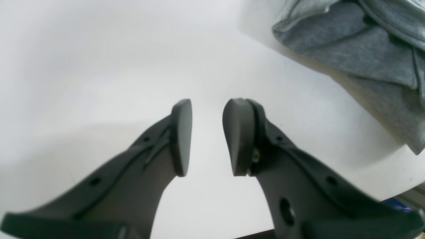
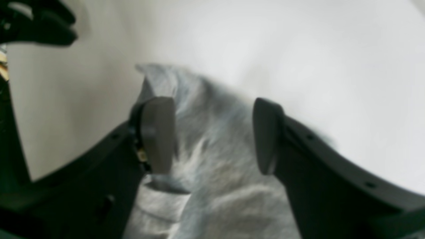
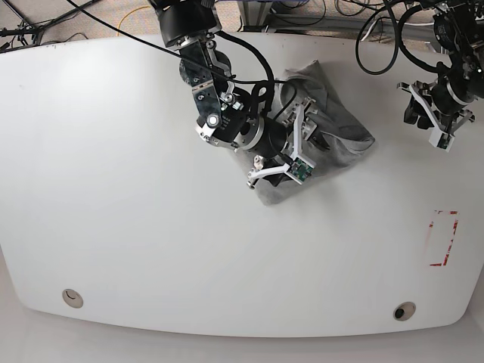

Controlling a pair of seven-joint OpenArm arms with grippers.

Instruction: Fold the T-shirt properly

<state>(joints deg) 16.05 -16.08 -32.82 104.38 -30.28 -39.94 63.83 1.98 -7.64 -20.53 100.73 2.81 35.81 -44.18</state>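
While no lettering shows on the crumpled T-shirt (image 3: 333, 128), both the right gripper (image 2: 212, 136) and left gripper (image 1: 206, 136) are released.

Right gripper (image 2: 212, 136) jaws spread wide; left gripper (image 1: 207, 136) jaws parted, gripping nothing.

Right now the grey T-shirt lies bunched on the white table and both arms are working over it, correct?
Not quite. In the base view only the right end effector is over the bunched T-shirt; the left end effector hangs over bare table, apart from it.
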